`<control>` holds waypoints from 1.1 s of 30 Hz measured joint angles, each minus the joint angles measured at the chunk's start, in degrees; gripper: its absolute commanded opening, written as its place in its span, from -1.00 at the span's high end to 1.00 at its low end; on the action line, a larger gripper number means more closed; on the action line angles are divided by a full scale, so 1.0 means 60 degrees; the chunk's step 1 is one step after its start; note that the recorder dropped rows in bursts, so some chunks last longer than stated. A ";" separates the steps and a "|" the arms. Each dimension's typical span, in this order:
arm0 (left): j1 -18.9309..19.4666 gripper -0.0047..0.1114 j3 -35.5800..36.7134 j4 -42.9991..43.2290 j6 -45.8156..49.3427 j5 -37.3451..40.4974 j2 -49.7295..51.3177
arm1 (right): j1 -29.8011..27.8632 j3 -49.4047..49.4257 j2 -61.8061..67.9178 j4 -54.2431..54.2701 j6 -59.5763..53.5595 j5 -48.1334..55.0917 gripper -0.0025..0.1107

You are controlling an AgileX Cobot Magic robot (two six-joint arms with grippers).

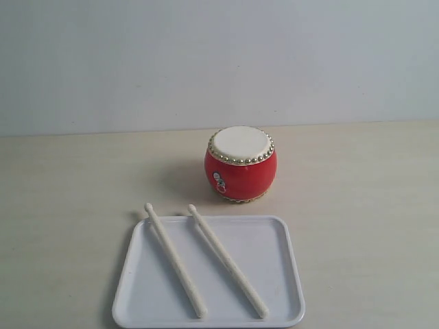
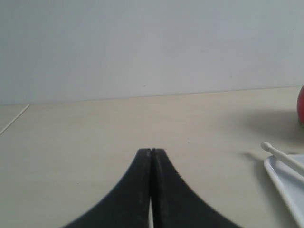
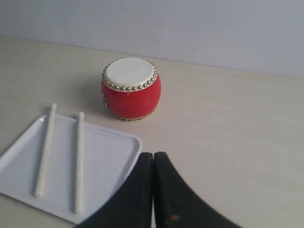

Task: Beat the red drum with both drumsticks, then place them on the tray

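Note:
The red drum (image 1: 241, 164) stands upright on the table behind the white tray (image 1: 274, 236). Two cream drumsticks lie on the tray, one on the left (image 1: 174, 259) and one on the right (image 1: 227, 260), their round tips resting over the far rim. The right wrist view shows the drum (image 3: 131, 89), the tray (image 3: 109, 156) and both sticks (image 3: 44, 151) (image 3: 79, 161). My right gripper (image 3: 153, 155) is shut and empty beside the tray's corner. My left gripper (image 2: 151, 150) is shut and empty over bare table, with a stick tip (image 2: 267, 146) and tray edge (image 2: 280, 180) off to one side.
The pale wooden table (image 1: 357, 205) runs back to a plain light wall (image 1: 219, 62). Neither arm shows in the exterior view.

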 measured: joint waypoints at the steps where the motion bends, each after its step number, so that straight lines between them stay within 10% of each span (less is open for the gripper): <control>1: 0.0000 0.92 0.0000 0.0173 -0.0332 0.0000 0.0000 | 0.0000 0.0000 0.0000 0.0017 0.0000 0.0000 0.96; 23: 0.0000 0.92 0.0000 0.0323 -0.1632 -0.0031 0.0000 | -0.0145 0.0017 -0.0238 0.0155 -0.0067 -0.0024 0.96; 29: 0.0000 0.92 0.0000 0.0323 -0.1632 -0.0031 0.0000 | -0.4460 0.1908 -0.0456 -0.0540 -0.0195 -0.5107 0.96; 33: 0.0000 0.92 0.0000 0.0323 -0.1632 -0.0031 0.0000 | -0.6070 0.3635 -0.1884 -0.0896 -0.0198 -0.5224 0.96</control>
